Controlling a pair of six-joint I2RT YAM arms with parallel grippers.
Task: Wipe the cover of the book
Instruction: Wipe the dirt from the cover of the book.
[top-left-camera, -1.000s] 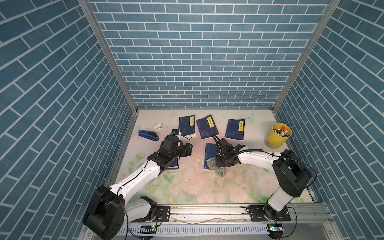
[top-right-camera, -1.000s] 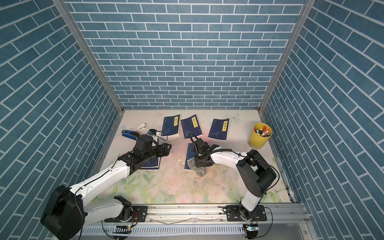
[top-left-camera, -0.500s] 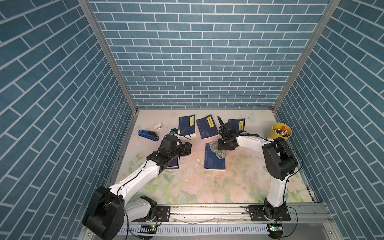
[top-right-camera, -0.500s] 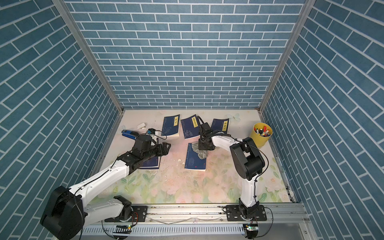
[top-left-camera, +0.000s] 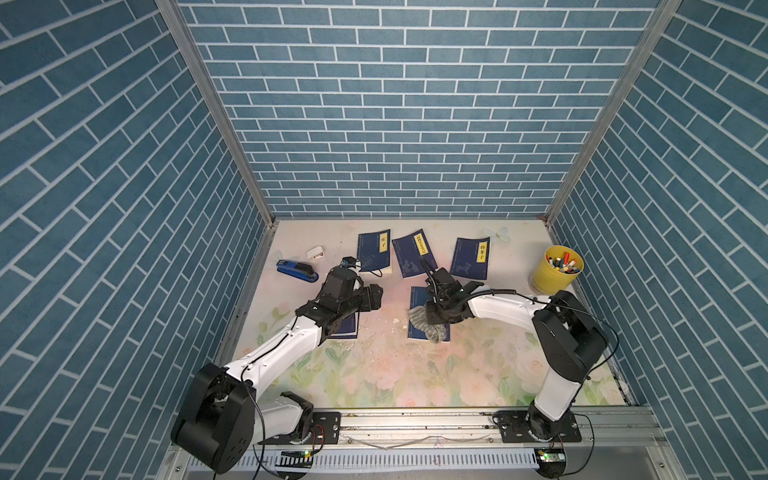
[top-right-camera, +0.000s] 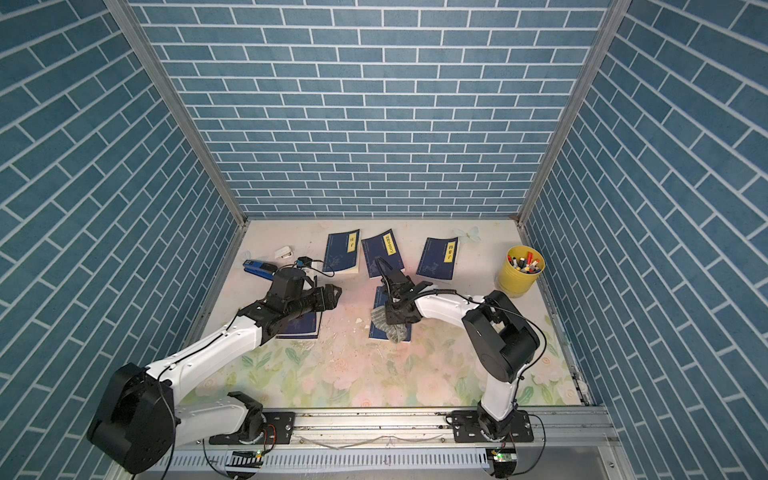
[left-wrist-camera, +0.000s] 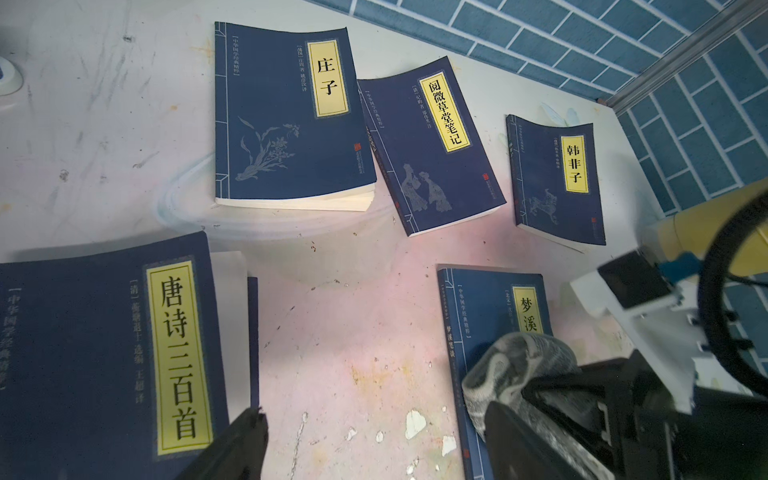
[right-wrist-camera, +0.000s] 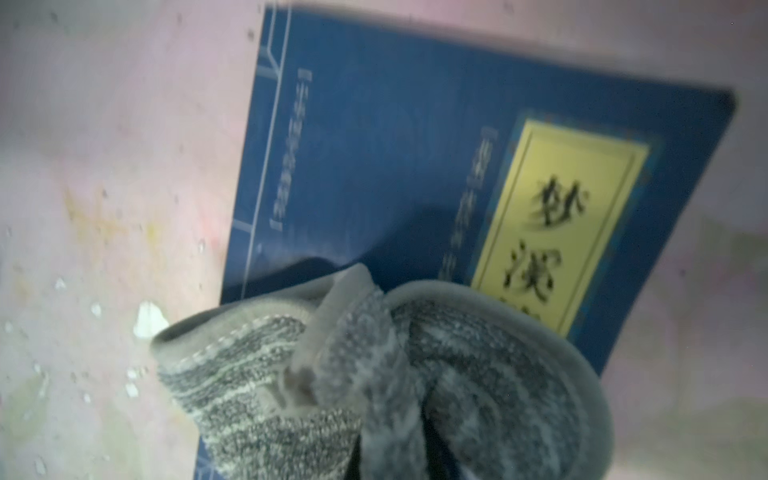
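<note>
The dark blue book (top-left-camera: 417, 296) (top-right-camera: 380, 296) with a yellow title label lies flat mid-table. My right gripper (top-left-camera: 436, 318) (top-right-camera: 397, 318) is shut on a grey patterned cloth (top-left-camera: 422, 322) (top-right-camera: 388, 326), pressing it onto the near half of the cover. In the right wrist view the cloth (right-wrist-camera: 374, 374) bunches around the gripper (right-wrist-camera: 399, 449) and hides the fingertips, with the book (right-wrist-camera: 374, 145) beyond. My left gripper (top-left-camera: 376, 297) (top-right-camera: 334, 295) (left-wrist-camera: 374, 440) hangs open over bare table, left of that book (left-wrist-camera: 490, 316) and the cloth (left-wrist-camera: 511, 365).
Another blue book (top-left-camera: 347, 328) (left-wrist-camera: 104, 353) lies under the left arm. Three more blue books (top-left-camera: 374, 257) (top-left-camera: 415, 259) (top-left-camera: 470, 257) lie along the back. A yellow cup of pens (top-left-camera: 555, 276) stands at the right, a blue stapler (top-left-camera: 296, 271) at the left. White flakes (left-wrist-camera: 415, 422) dot the table.
The right gripper carried the cloth up to the far end of the book and has come back to its near half. The left arm has stayed put.
</note>
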